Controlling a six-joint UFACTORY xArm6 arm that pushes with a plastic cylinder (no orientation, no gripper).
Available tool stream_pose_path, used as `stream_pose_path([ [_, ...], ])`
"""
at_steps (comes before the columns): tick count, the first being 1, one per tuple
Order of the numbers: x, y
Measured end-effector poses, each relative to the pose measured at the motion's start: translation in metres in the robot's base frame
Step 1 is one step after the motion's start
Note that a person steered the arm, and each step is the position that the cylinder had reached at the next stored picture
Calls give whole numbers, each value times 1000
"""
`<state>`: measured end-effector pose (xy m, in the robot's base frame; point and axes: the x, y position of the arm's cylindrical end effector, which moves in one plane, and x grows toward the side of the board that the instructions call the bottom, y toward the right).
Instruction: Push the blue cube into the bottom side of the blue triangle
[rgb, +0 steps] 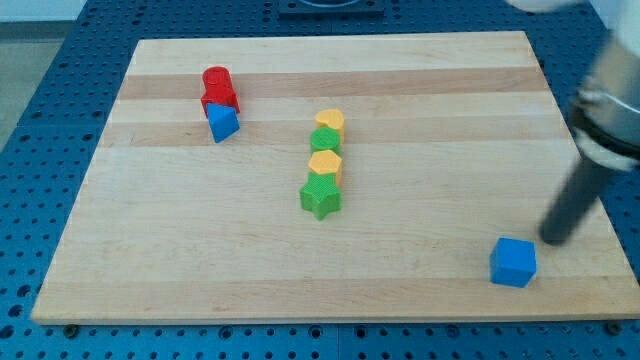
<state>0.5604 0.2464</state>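
Blue cube (513, 262) at the lower right of the wooden board (200, 260), with my tip (553, 240) just beside its upper right corner.

No fingers are carried; the plain rod touches nothing and holds nothing. The blue triangle (222, 123) is seen far off at the upper left, touching the red block (219, 88) above it. Between cube and triangle, near the middle, a column is formed from top to bottom by a yellow heart (330, 123), a green block (325, 141), a yellow block (325, 166) and a green star (320, 197).
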Motion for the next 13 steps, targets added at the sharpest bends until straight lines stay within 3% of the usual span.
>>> stream_pose_path([
  [1,55,3],
  [2,58,-39],
  [4,52,-42],
  [6,12,-19],
  [12,26,-314],
  [13,16,-335],
])
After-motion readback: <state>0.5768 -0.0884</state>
